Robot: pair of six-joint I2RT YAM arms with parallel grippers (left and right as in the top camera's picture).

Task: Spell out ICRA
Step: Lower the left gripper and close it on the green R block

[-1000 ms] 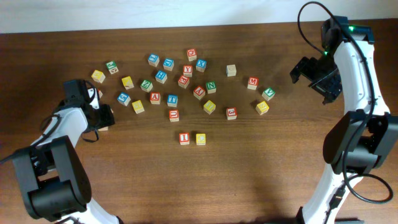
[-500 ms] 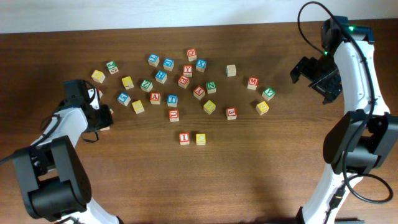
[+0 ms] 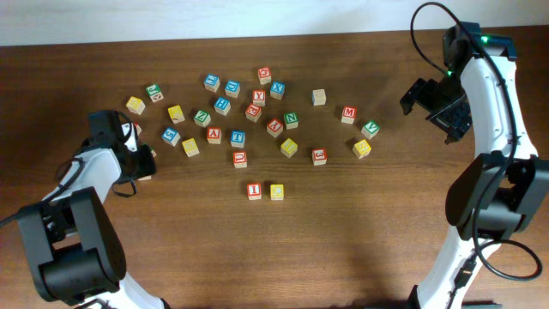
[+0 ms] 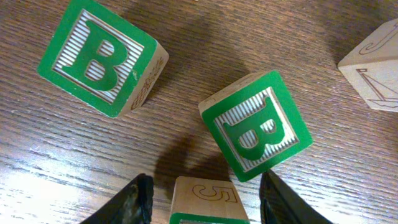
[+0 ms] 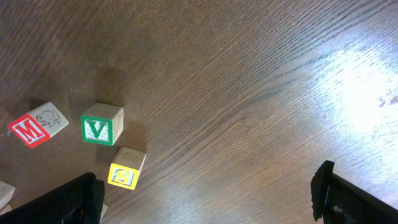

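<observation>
A red I block (image 3: 254, 190) and a yellow block (image 3: 277, 191) sit side by side on the wooden table (image 3: 343, 240), in front of a scatter of several letter blocks (image 3: 238, 137). My left gripper (image 3: 142, 165) is at the table's left. In the left wrist view the left gripper (image 4: 206, 202) is open, its fingers either side of a green-edged block marked 5 (image 4: 210, 200), with gaps on both sides. Two green B blocks (image 4: 102, 59) (image 4: 256, 126) lie just beyond it. My right gripper (image 3: 433, 107) is open and empty above bare table at the right, as the right wrist view (image 5: 205, 205) also shows.
A red M block (image 5: 28, 130), a green V block (image 5: 101, 124) and a yellow block (image 5: 126, 169) lie left of the right gripper. A block with engraved faces lies at the left wrist view's right edge. The table's far edge (image 3: 274, 39) meets a white wall.
My left wrist has stayed in place. The blocks and the right arm have not moved.
</observation>
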